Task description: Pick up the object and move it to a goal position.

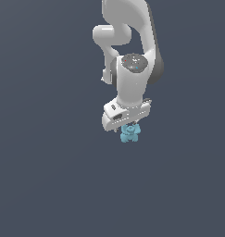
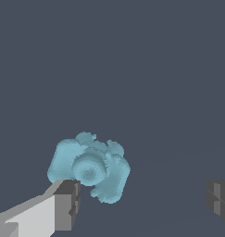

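White arm is reaching down from the top centre of the exterior view, over a plain dark grey floor. The gripper is sitting just above centre. The light-blue lumpy object is showing directly under the gripper's body, touching or nearly so. In the wrist view the fingers are standing wide apart. The object is lying beside one finger, not centred between them; nothing is being held.
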